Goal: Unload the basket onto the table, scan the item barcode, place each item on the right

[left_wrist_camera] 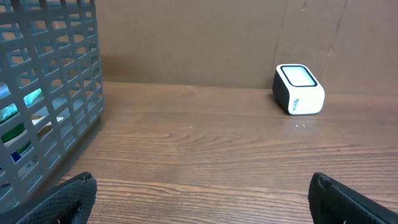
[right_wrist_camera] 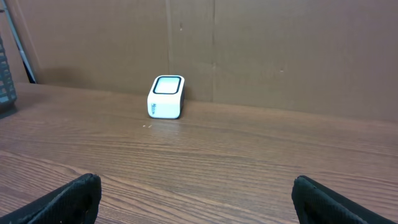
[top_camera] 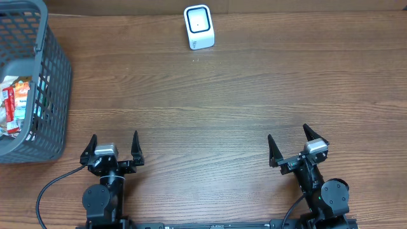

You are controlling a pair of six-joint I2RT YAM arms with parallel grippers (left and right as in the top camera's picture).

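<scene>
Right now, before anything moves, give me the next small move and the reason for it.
Probably swing the left gripper toward the grey basket on its side: both it and the right gripper stand open and empty, the packets lie inside the basket, and nothing is at the white scanner yet.

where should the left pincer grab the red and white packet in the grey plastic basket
Probably from straight above: the grey mesh plastic basket has tall walls all round, so only its open top gives access. The red and white packet lies inside, its long red edge showing; close the open left pincer across that narrow edge.
</scene>
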